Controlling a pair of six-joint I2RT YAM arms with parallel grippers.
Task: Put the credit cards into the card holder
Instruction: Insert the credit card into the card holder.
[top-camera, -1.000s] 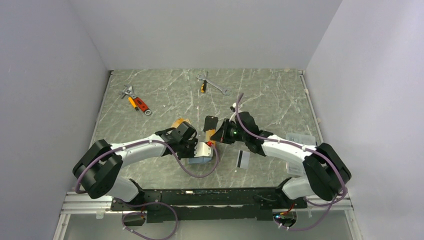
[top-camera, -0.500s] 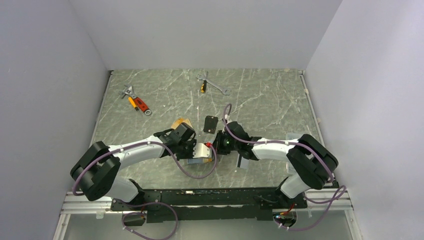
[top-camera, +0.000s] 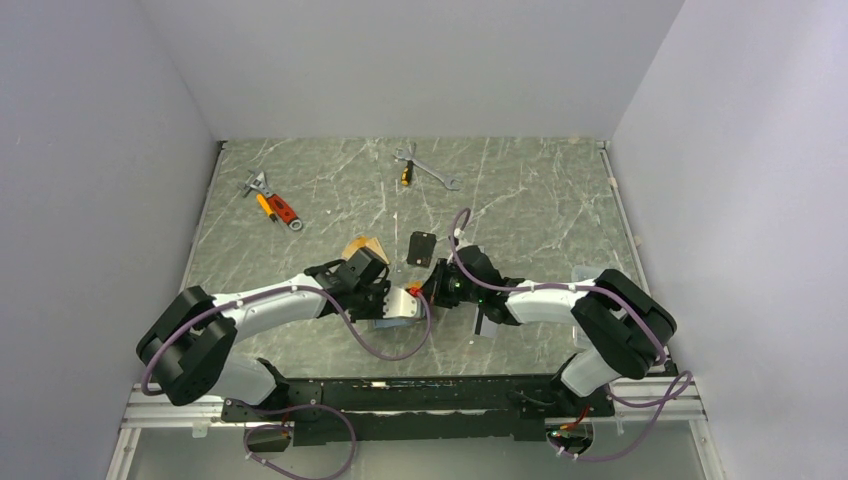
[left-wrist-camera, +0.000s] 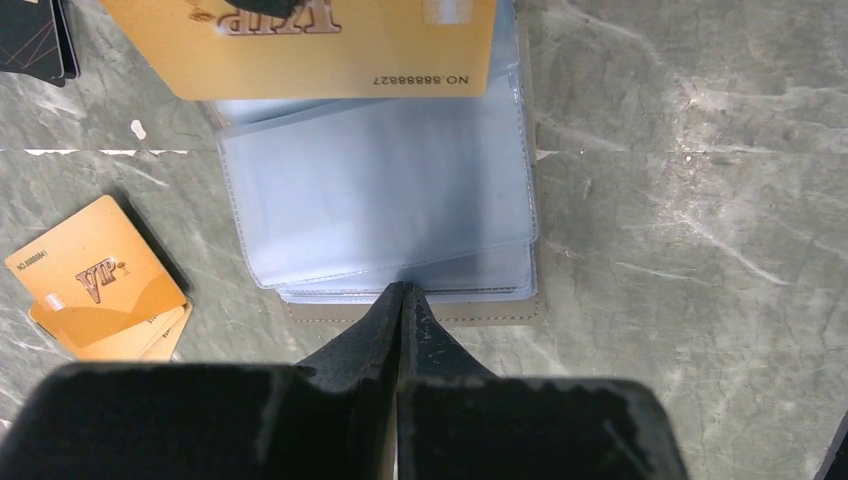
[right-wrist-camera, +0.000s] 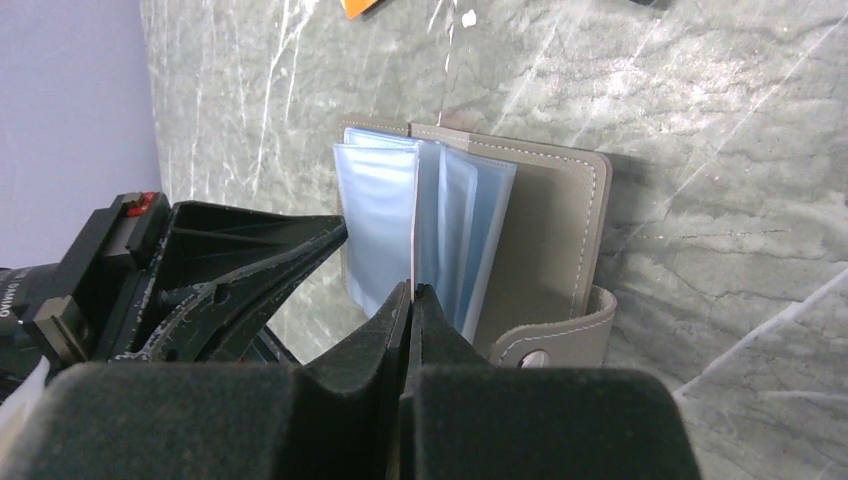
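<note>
My right end effector (right-wrist-camera: 411, 290) is clamped shut on the orange card (left-wrist-camera: 330, 55), which I see edge-on as a thin line running straight ahead from my fingertips. Its leading edge reaches in among the fanned clear sleeves of the card holder (right-wrist-camera: 560, 220). From here I cannot tell whether that edge sits in a pocket mouth or only in the gap between two leaves, and the push depends on that.

My left end effector (left-wrist-camera: 400, 292) faces it from the opposite side, jaws closed, tips on the near edge of the sleeves. Whether they pinch a leaf or only press on it is unclear. In its view the holder lies open and flat on the surface (left-wrist-camera: 680, 200). The held card hangs over the holder's middle, its long axis crosswise and parallel to the near edge — so I judge the travel to be toward the left end effector, in the card's own plane.

The right arm carries the card and the left braces the holder. If the card tilts, I expect it to ride over a sleeve rather than enter it.

Further out, spare orange cards (left-wrist-camera: 95, 285) lie stacked beside the holder, and a black card (left-wrist-camera: 30, 40) lies beyond them.
</note>
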